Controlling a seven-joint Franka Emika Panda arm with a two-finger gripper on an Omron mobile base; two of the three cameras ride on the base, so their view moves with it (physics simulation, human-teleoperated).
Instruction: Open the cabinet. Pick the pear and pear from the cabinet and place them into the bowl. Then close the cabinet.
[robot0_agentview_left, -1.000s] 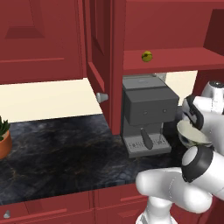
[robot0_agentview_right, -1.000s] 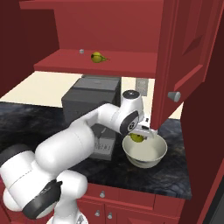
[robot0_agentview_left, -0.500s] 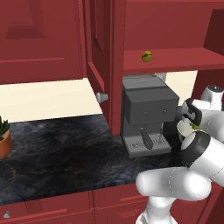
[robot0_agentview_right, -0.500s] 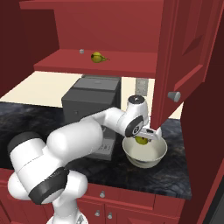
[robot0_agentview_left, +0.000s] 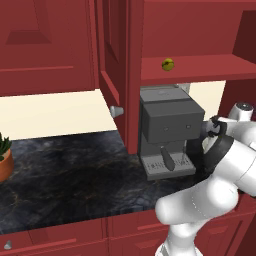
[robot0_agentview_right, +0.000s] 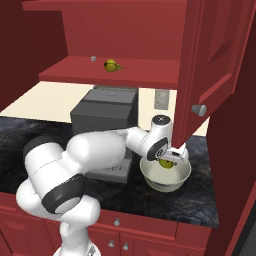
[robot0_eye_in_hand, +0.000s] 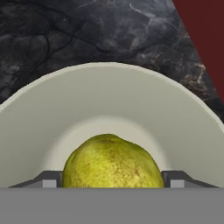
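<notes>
Clamped between our jaws was one pear (robot0_eye_in_hand: 113, 161), low in the hand view's centre, with our gripper (robot0_agentview_right: 169, 161) hanging just over the bowl (robot0_agentview_right: 176, 176) at centre right of the right base view. We saw the other pear (robot0_agentview_right: 111, 65) on the open cabinet (robot0_agentview_right: 150, 75) shelf, upper left. Beside the bowl stood the coffee machine (robot0_agentview_right: 102, 111).

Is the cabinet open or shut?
Open. Both cabinet doors swing outward, and a pear sits in plain sight on its shelf.
</notes>
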